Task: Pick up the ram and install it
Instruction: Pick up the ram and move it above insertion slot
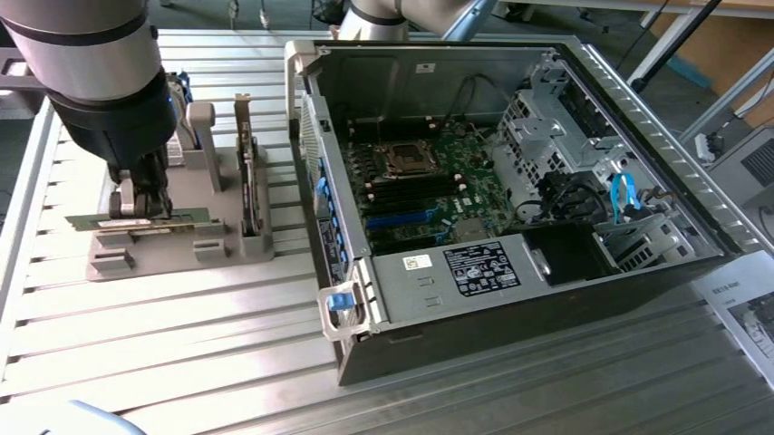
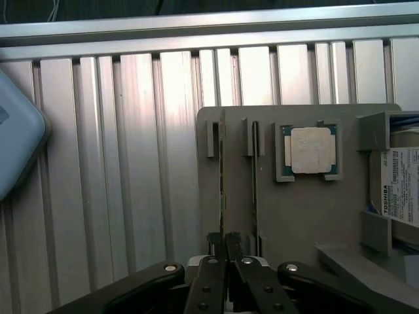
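We're at the pick-up step, by the look of it: the gripper (image 1: pixel 140 216) is just above the gray holder (image 1: pixel 158 258), which sits at about 9 o'clock of the open computer case (image 1: pixel 362 54) in the exterior view. The ram (image 1: pixel 91 220) is held on edge just above its slot, already lifted. In the wrist view the fingertips (image 2: pixel 216 241) are pinched on either side of the thin green stick (image 2: pixel 221 190), so we'd call that a grip on the ram, near mid-length rather than one end. The processor chip (image 2: pixel 311 150) and hard drive (image 2: pixel 399 183) sit in their own pockets nearby. Our guess: getting it out called for a straight pull along the slot, no twisting. The motherboard (image 1: pixel 448 181) is at roughly 3 o'clock from the gripper.
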